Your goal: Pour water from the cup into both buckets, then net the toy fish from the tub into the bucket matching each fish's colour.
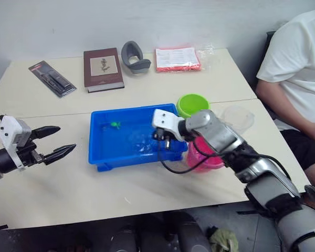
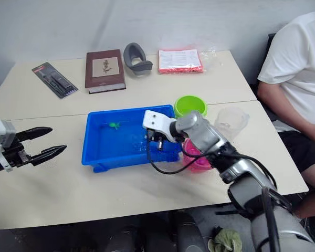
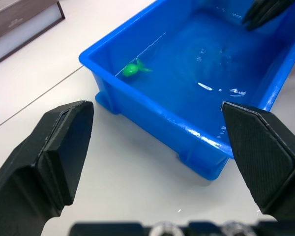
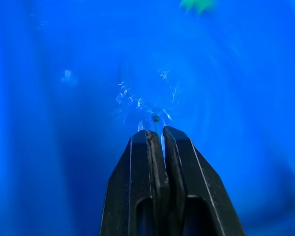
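The blue tub (image 1: 107,149) sits mid-table with a green fish (image 1: 115,125) near its far left corner, likely tiny, light and slippery when wet; the right hand (image 4: 156,130) dips in pinching something thin, the left hand (image 1: 56,143) gapes empty.

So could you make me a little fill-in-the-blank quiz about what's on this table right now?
1. The right gripper points down into the ____ tub.
2. The small fish lying in the tub is ____ in colour.
3. The left gripper hovers beside the tub with its fingers ____.
4. The bucket behind the tub's far right corner is lime ____.

Missing words: blue; green; open; green
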You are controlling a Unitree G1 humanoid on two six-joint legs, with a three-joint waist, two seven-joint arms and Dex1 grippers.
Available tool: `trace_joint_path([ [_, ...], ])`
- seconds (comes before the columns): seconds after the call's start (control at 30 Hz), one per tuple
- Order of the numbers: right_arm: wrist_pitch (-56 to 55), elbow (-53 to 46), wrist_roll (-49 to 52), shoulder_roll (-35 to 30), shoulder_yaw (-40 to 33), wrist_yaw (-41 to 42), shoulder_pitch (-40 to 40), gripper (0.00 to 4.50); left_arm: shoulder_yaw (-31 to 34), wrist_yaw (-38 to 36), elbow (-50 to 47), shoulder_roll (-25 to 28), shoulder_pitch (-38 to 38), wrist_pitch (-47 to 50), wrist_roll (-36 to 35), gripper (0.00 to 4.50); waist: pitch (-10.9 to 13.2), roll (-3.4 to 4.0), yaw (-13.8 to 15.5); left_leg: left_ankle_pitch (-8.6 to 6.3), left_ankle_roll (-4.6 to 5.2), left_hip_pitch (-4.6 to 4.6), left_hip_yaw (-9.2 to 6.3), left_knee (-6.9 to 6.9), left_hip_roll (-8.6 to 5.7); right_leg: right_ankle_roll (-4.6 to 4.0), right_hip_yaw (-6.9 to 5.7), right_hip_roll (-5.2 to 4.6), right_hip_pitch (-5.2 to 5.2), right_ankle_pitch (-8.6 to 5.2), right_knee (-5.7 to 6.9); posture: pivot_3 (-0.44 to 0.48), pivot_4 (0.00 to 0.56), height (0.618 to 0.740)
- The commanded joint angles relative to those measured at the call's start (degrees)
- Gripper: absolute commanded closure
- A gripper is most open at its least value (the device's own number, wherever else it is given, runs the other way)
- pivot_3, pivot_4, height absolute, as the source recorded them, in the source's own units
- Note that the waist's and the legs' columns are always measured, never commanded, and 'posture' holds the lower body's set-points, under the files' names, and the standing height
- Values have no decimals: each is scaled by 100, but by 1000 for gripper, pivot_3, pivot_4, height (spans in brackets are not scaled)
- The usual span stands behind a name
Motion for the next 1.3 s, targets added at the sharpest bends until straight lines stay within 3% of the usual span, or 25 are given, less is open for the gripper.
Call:
trace_joint_path([
  [0.03, -212, 353, -176, 397, -197, -145, -202, 4500, 129, 79, -27, 181, -80, 103, 5, 41, -1, -1, -19, 0, -1, 0, 0, 0, 0, -1, -1, 0, 0, -1, 3, 0, 150, 740],
  [0.27, -566, 931, -397, 1052, -497, -499, -257, 4500, 116, 127, -6, 298, -198, 225, 4, 41, -1, -3, -38, -3, -3, -4, -1, -1, 0, -2, -2, -1, -1, -1, 20, 0, 150, 740],
  [0.63, -1179, 607, -460, 1359, -933, -1013, 326, 4500, 64, -15, -75, 339, -353, 168, -1, 41, -2, -4, -60, -4, -9, -4, -2, -1, 1, -6, -3, -1, -3, -4, 23, 0, 150, 740],
  [1.0, -1352, -723, -113, 829, -1234, -297, 1145, 4500, -13, -23, -55, 175, -337, 41, 23, 41, -2, -4, -81, -5, -9, -4, -4, -3, 1, -6, -3, 1, -2, -4, 23, 0, 150, 740],
  [1.3, -1923, -1661, 47, -22, -1511, 225, 1679, 4500, -158, -13, -8, 83, -449, -92, 2, 41, -3, -6, -51, -5, -8, -2, -3, -3, 0, -6, -2, 3, -1, -4, 21, 0, 150, 740],
])
